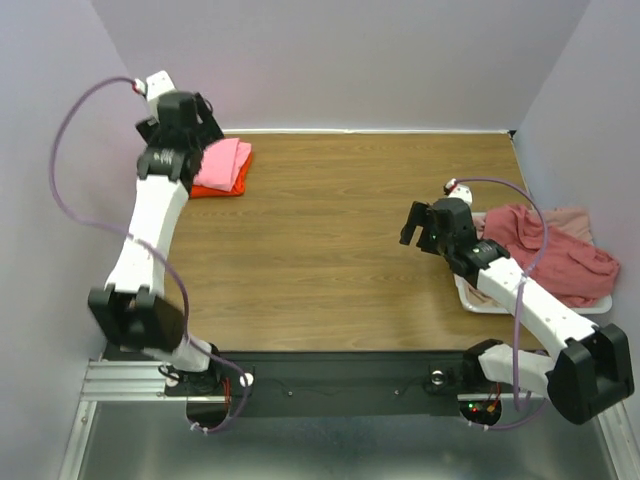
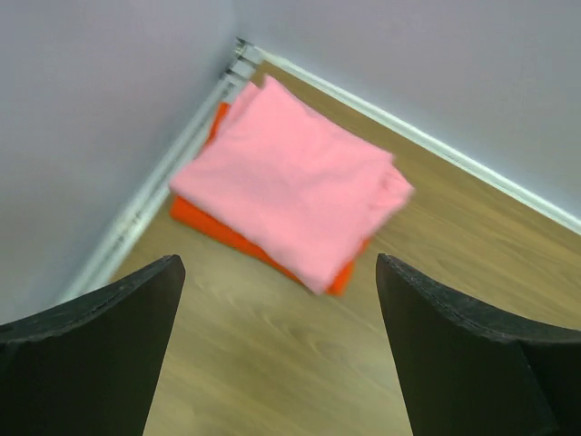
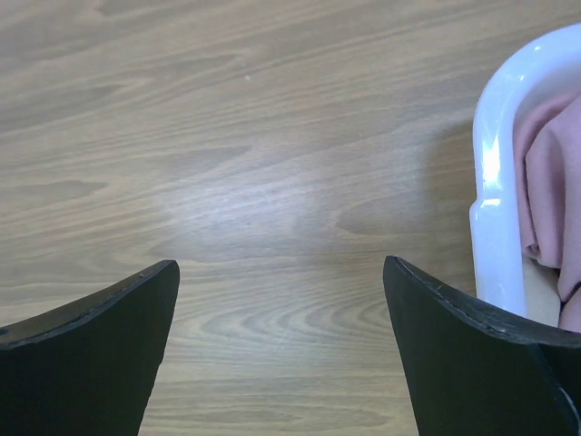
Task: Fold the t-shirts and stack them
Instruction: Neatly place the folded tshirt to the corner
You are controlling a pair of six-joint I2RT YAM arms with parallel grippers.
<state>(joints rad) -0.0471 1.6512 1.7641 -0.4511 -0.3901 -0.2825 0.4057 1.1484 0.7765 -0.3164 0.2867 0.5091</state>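
The wooden bench (image 1: 340,260) fills most of the top view, closed in by pale walls (image 1: 350,60) at the back and on both sides.

The left arm (image 1: 150,230) reaches from its base up to the far left corner. The right arm (image 1: 530,300) bends in from the near right, with its wrist over the right-hand part of the bench.

At the right edge sits a white tray (image 1: 470,295). A crumpled heap of dusty rose shirts (image 1: 560,255) spills out of it, with a paler pink shirt (image 1: 575,218) showing at the far side of the heap. It is not possible to tell how many shirts the heap contains.

In the far left corner lies a folded stack. The light pink shirt (image 2: 300,191) rests squarely on top of the orange shirt (image 2: 218,232), whose edge shows along the near side and at the wall.

The left tool (image 2: 277,272) hangs above this stack with its jaws spread wide. It holds nothing and touches neither shirt.

The right tool (image 3: 281,268) is also spread wide and empty. It hovers over bare wood just left of the tray rim, clear of the heap.
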